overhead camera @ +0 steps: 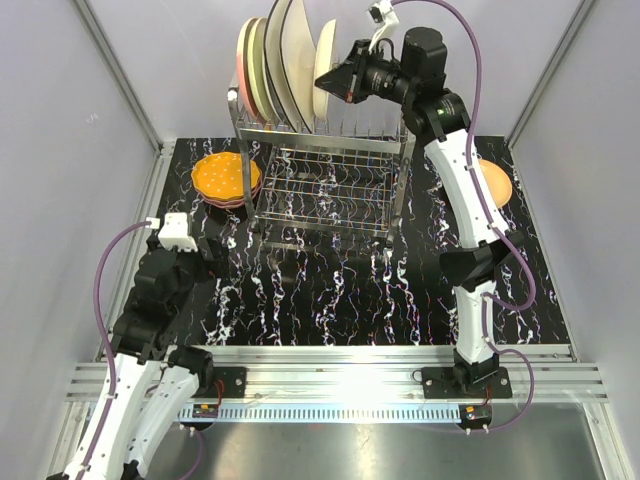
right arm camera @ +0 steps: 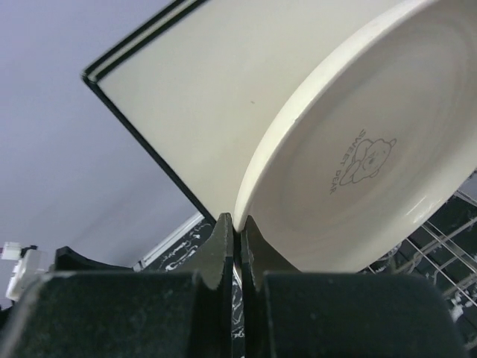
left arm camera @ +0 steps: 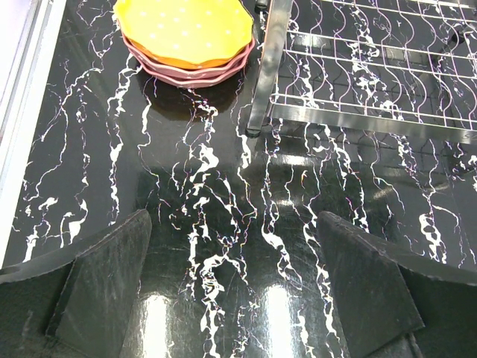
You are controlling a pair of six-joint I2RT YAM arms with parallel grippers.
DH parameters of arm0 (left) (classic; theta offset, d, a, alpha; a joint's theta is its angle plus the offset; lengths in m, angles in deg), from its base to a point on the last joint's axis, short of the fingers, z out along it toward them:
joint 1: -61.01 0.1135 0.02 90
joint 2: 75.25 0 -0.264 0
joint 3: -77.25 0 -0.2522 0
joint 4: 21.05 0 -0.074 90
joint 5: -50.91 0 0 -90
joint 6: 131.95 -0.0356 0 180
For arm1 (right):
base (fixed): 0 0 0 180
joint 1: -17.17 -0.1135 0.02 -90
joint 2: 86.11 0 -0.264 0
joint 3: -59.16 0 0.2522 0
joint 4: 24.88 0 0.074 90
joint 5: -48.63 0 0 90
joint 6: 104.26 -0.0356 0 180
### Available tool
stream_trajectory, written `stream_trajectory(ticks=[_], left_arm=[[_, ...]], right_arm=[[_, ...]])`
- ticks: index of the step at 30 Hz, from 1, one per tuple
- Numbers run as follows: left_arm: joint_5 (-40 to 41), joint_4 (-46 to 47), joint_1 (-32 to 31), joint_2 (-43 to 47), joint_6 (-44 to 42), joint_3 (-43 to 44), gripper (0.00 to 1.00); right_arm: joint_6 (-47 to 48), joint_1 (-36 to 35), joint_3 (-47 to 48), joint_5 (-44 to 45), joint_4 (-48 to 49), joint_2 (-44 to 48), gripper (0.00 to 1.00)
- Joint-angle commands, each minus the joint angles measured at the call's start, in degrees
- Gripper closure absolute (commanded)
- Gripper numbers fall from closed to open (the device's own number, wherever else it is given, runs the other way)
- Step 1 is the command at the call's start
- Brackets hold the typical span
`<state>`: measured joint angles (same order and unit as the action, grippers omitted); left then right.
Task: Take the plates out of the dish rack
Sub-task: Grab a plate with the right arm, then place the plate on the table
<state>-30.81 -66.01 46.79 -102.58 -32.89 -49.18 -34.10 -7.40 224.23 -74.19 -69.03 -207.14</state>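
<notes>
The chrome dish rack (overhead camera: 320, 185) stands at the back of the table, with several plates (overhead camera: 265, 65) upright on its top tier. My right gripper (overhead camera: 325, 82) is at the rack's top, shut on the rim of the cream round plate (overhead camera: 326, 55). In the right wrist view its jaws (right arm camera: 237, 231) pinch that plate's (right arm camera: 358, 164) edge, and the large cream square plate (right arm camera: 216, 97) stands just behind. My left gripper (left arm camera: 235, 283) is open and empty, well above the table near the rack's front left post (left arm camera: 264, 67).
An orange plate (overhead camera: 227, 175) lies on pink plates (left arm camera: 186, 73) left of the rack. Another orange plate (overhead camera: 493, 182) lies on the table at the right, partly behind my right arm. Grey walls close in the sides and back.
</notes>
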Motion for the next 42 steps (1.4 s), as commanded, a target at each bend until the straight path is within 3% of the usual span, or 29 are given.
stream_trajectory(ticks=[1,8,14,21,28,33,42], left_arm=[[-1.2,3.5,0.3,0.4,0.2,-0.3,0.04],[-1.3,3.5,0.3,0.4,0.0,-0.3,0.04],[-0.9,3.8,0.3,1.1,-0.1,-0.4,0.03],[-1.2,4.0,0.2,2.9,-0.4,-0.7,0.01],[-1.9,3.9,0.2,3.2,-0.5,-0.5,0.01],[-2.6,4.0,0.3,4.1,-0.6,-0.6,0.01],[-3.7,4.0,0.3,4.7,-0.5,-0.6,0.01]], right_arm=[[-4.2,0.0,3.3,-4.6,6.8,1.5,1.0],[0.6,0.0,7.3,-5.3,4.5,2.3,1.0],[10.0,0.1,9.4,-3.5,-1.7,7.5,1.0],[31.3,0.7,4.9,-4.4,-15.3,18.3,1.0],[44.4,2.3,-21.2,8.6,-17.6,38.7,1.0],[48.2,13.3,-35.8,10.8,-19.1,49.1,1.0],[56.7,22.6,-62.2,17.8,-19.5,61.4,1.0]])
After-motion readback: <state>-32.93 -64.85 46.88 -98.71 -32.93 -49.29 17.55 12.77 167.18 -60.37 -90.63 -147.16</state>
